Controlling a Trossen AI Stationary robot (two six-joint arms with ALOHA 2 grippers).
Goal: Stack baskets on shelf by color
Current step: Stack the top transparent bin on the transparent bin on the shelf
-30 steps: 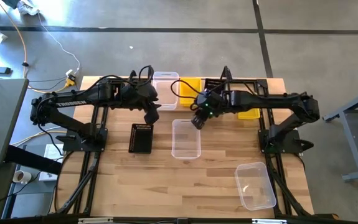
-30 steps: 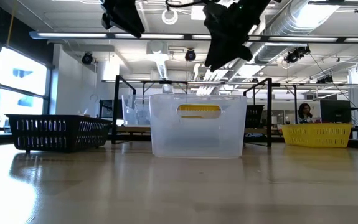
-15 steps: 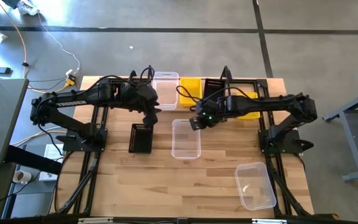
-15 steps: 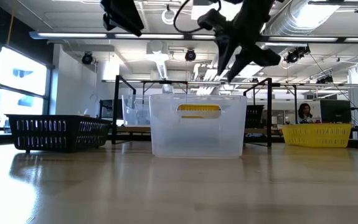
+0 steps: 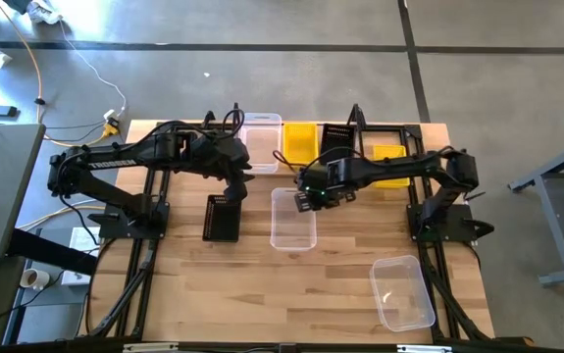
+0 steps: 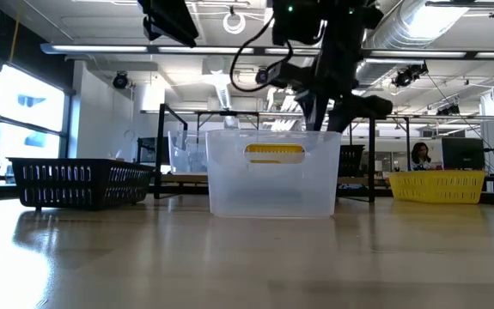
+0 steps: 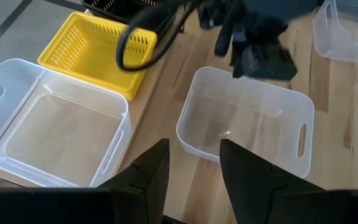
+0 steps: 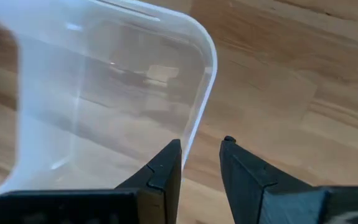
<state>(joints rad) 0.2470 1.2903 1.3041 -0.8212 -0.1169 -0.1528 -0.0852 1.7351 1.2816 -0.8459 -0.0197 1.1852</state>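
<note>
High view puts the right gripper (image 5: pixel 308 199) over the right rim of the clear basket (image 5: pixel 293 219) at the worktop (image 5: pixel 262 284) centre; its jaws stand narrowly apart, straddling the basket's wall in the right wrist view; the left gripper (image 5: pixel 233 186) hovers at ten o'clock from that basket, jaws narrowly parted, empty; a black basket (image 5: pixel 223 217) sits at nine o'clock; another clear basket (image 5: pixel 402 291) lies at four o'clock.
</note>
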